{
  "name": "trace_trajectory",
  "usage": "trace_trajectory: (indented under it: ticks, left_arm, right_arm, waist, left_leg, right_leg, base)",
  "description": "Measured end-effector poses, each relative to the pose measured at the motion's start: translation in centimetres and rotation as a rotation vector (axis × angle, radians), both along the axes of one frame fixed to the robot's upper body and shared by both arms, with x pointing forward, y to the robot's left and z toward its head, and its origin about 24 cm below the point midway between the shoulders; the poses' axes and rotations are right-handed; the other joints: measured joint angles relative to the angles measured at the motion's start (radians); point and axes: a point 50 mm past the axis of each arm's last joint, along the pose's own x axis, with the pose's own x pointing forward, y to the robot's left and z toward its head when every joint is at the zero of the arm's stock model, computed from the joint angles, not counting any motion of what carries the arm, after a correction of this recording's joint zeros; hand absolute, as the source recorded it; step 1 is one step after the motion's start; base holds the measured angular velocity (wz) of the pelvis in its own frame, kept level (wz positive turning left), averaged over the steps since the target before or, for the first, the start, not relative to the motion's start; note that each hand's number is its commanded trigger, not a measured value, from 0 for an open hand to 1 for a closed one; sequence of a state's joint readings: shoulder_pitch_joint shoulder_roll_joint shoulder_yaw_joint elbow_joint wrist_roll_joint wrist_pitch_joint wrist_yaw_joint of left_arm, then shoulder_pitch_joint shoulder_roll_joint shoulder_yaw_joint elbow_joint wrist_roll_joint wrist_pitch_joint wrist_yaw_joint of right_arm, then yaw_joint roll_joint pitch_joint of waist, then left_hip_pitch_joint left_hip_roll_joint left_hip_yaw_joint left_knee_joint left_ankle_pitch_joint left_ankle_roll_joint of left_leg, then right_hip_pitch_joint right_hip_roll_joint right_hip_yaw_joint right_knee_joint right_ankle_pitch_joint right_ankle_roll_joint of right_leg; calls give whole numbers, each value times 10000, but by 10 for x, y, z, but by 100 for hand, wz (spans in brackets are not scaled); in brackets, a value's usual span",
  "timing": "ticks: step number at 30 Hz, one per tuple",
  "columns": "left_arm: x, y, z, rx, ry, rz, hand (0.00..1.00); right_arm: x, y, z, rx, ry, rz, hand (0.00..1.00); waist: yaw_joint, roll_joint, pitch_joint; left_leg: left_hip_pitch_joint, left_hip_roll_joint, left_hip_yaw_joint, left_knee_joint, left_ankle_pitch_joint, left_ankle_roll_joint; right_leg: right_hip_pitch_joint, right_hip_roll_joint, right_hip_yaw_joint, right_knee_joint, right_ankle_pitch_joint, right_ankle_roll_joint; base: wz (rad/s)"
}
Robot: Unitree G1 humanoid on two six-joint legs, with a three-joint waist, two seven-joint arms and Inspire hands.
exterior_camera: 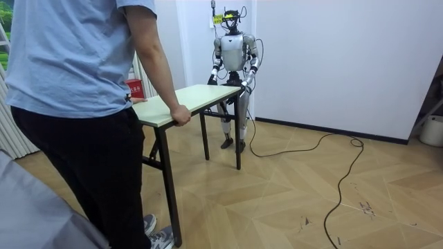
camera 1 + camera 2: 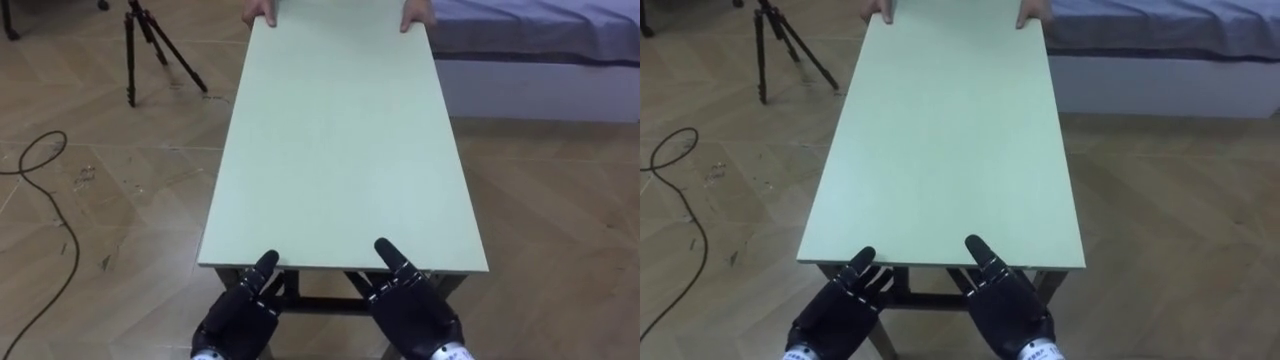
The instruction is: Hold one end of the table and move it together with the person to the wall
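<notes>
The tabletop [image 2: 340, 150] runs lengthwise away from the robot, pale green and bare, with its short near edge just in front of the robot's two hands. The left hand [image 2: 238, 315] sits by the near left part of that edge and the right hand [image 2: 412, 310] by the near right part. They are well apart, which should spread the load and keep the board from twisting. Both hands are held wide with straight fingers reaching forward to the edge, and one digit of each lies over the top surface. Whether the other tips pass beneath the board I cannot tell. That would suit a lift from below rather than a clamp.

At the far end a person's hands [image 2: 260, 12] hold the two far corners, matching the robot's stance, so each party takes one short side. In the room view the person's hand [image 1: 180, 114] curls round the edge, and the table legs [image 1: 239, 131] look to stand on the floor, so I judge the carry has not begun.

A tripod [image 2: 150, 45] stands far left and a bed [image 2: 540, 40] far right, both close to the table's far end, so any move needs care there
</notes>
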State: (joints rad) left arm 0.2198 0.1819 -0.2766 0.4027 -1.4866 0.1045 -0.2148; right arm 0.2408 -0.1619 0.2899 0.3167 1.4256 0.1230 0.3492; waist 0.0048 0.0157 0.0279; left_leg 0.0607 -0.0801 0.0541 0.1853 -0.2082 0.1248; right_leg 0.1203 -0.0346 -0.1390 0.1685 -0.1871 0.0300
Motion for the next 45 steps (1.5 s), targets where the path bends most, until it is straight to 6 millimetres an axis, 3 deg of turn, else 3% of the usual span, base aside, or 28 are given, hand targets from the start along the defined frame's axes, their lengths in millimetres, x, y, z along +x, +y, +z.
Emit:
trace_trajectory:
  ticks: [7, 45]
  left_arm:
    - [0, -3, -1, -112, 106, 101, 0]
    - [11, -3, -6, -401, 901, 485, 0]
  right_arm:
    - [0, -1, 0, 0, 89, -98, 0]
    - [12, -20, 2, -153, 659, -1613, 0]
  waist:
    - [-3, 112, -64]
    - [-30, 74, -43]
  left_leg:
    - [35, 1, 1, 10, 1, -1]
    - [57, 3, 9, 20, 0, -1]
  right_leg:
    - [34, -5, 3, -1, 0, 0]
    - [44, -4, 11, -8, 0, 0]
  base:
    - [0]
    - [0]
